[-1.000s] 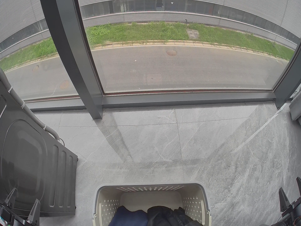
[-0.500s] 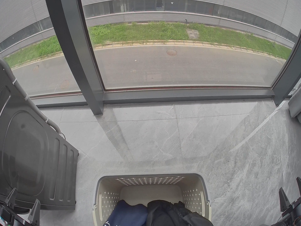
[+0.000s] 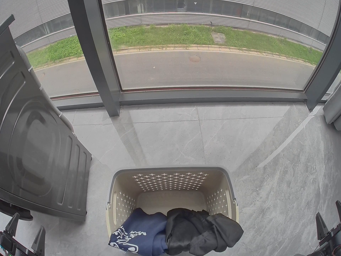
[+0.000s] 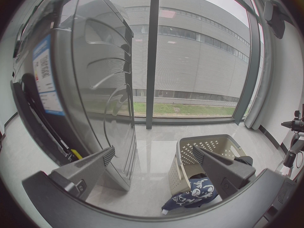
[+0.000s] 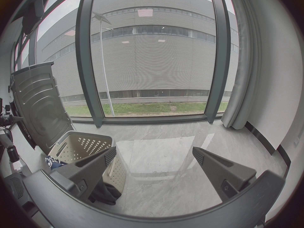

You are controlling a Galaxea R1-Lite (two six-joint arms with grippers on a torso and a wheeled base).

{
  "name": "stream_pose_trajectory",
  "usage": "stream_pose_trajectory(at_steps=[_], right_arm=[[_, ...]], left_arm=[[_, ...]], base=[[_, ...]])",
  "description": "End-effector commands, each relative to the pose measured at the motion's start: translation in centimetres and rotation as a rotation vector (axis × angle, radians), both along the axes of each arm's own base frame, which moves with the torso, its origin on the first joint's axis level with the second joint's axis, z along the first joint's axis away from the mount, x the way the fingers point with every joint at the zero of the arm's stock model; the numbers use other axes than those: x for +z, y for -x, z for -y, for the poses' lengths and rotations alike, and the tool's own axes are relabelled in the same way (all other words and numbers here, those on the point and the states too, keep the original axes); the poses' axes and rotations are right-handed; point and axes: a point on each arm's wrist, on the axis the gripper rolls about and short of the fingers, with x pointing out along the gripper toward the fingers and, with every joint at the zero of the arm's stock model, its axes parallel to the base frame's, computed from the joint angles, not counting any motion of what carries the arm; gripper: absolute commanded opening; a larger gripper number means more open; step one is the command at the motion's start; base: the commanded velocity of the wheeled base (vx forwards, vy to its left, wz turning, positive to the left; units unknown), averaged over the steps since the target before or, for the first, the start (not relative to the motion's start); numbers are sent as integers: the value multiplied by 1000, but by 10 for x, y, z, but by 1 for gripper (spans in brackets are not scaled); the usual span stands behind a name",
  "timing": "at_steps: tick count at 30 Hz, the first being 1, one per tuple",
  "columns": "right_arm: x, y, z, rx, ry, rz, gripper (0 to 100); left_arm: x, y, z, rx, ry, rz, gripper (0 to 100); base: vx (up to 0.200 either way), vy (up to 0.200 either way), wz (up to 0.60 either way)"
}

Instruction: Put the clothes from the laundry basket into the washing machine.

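navy printed garment (image 3: 140, 233) | black garment (image 3: 202, 232) | both drape beige laundry basket (image 3: 170, 182) rim

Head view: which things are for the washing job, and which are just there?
For the job: laundry basket, navy garment, black garment, washing machine.
Just there: curtain, window frame.

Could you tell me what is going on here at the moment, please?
A two-armed robot faces a laundry basket on the floor, with the washing machine on its left. A navy garment and a black garment lie in the basket, hanging over its near rim. The left gripper and right gripper are open and empty; nothing is picked up yet.
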Motion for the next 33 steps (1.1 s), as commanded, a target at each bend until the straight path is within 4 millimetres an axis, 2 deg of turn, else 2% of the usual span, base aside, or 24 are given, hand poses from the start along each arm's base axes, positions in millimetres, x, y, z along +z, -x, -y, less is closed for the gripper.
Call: stream_pose_trajectory(at_steps=[1, 22, 31, 33], right_arm=[[-5, 0, 0, 0, 0, -2, 100], [-5, 0, 0, -1, 0, -2, 100], [-5, 0, 0, -1, 0, -2, 100], [-5, 0, 0, 0, 0, -2, 100]], left_arm=[[-5, 0, 0, 1, 1, 2, 100], [-5, 0, 0, 1, 1, 2, 100], [-5, 0, 0, 1, 1, 2, 100], [-5, 0, 0, 1, 1, 2, 100]], base=[[-200, 0, 0], [-200, 0, 0], [0, 0, 0], [0, 200, 0]])
